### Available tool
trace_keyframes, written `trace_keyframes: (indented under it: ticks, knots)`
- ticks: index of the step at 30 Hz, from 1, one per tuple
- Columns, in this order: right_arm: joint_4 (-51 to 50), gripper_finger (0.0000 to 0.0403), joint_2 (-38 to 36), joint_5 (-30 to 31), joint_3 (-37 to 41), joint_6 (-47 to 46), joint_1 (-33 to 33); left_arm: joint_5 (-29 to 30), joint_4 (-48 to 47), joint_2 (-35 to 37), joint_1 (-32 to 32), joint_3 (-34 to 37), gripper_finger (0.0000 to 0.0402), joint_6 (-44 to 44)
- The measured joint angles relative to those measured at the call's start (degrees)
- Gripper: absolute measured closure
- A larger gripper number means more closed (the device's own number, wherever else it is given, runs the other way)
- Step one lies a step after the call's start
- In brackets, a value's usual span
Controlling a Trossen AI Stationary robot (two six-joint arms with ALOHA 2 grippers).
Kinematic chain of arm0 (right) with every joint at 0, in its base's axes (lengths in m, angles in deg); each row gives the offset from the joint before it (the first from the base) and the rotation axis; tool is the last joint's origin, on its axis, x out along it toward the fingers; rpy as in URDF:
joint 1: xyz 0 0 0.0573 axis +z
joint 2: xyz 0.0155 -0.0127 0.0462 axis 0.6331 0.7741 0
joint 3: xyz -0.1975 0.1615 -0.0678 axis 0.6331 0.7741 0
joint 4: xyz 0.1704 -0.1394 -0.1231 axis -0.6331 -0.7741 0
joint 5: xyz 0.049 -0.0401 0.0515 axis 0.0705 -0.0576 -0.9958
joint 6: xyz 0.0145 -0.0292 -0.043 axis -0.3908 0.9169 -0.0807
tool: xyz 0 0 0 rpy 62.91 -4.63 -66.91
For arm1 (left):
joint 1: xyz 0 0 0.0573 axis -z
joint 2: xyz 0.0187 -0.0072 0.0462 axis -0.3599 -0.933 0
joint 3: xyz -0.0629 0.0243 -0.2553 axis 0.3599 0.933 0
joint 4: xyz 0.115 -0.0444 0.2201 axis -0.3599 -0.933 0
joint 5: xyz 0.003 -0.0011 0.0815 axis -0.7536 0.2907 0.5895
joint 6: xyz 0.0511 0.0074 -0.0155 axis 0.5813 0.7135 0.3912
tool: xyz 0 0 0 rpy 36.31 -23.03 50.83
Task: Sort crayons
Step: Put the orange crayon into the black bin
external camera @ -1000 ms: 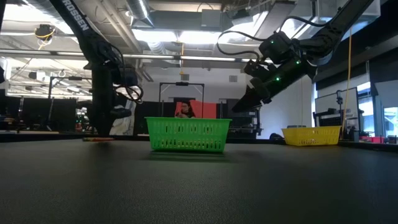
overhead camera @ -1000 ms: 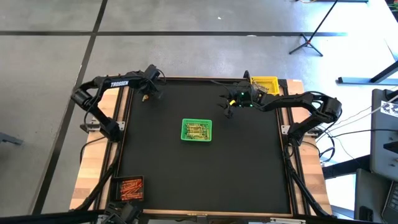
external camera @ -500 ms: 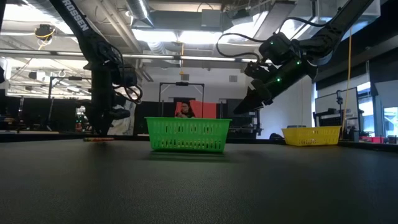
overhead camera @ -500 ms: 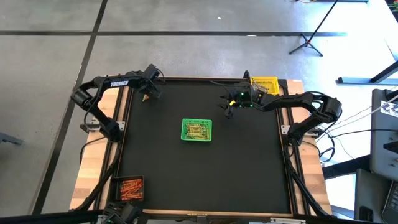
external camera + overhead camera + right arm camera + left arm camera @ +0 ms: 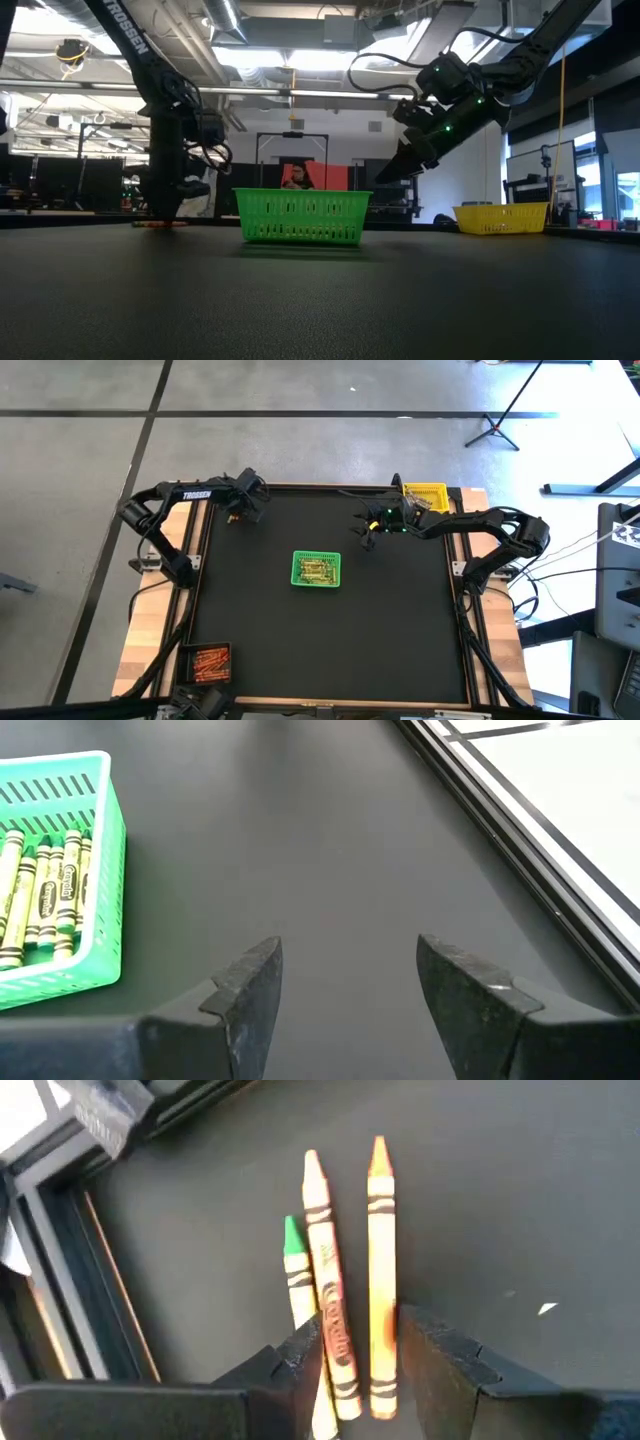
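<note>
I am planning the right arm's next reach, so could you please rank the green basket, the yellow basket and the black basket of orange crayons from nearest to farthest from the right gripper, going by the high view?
From the right gripper:
1. Yellow basket, at the far right corner.
2. Green basket, mid-table; nearly as close as the yellow one, too close to call.
3. Black basket of orange crayons, at the near left corner, clearly farthest.

Three crayons (image 5: 340, 1290) flat, side by side: green, peach, orange.

Ahead of the right pincer (image 5: 345, 995) the desk (image 5: 300, 840) lies bare, with the green basket (image 5: 60, 870) off to one side. Three crayons (image 5: 335, 1290) crowd the left pincer (image 5: 360, 1350), two between its fingers.
</note>
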Motion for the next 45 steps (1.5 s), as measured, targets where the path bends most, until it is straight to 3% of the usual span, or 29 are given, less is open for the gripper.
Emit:
trace_keyframes:
  ticks: [9,13,22,36,40,45]
  knots:
    - [-0.37,0.0172,0.00,0.00,0.00,0.00,0.01,-8.51,0.34,0.02,0.37,-0.02,0.0285,0.28]
    - [-0.35,0.0172,0.00,0.00,0.00,0.00,0.00,-8.90,0.38,0.02,-0.03,-0.02,0.0285,0.90]
    - [-0.35,0.0172,0.00,0.00,0.00,0.00,0.00,-20.15,0.30,0.07,-0.41,-0.04,0.0289,3.28]
    - [-0.33,0.0172,0.00,-0.02,0.00,0.02,0.00,-19.25,0.31,0.17,1.28,-0.11,0.0391,5.03]
    - [-0.33,0.0172,0.00,-0.02,0.00,0.02,0.00,-19.11,-1.00,2.14,3.13,-0.07,0.0394,5.05]
    - [-0.33,0.0172,0.00,-0.02,0.00,0.04,0.00,-19.71,-6.60,10.68,9.62,-0.07,0.0382,4.10]
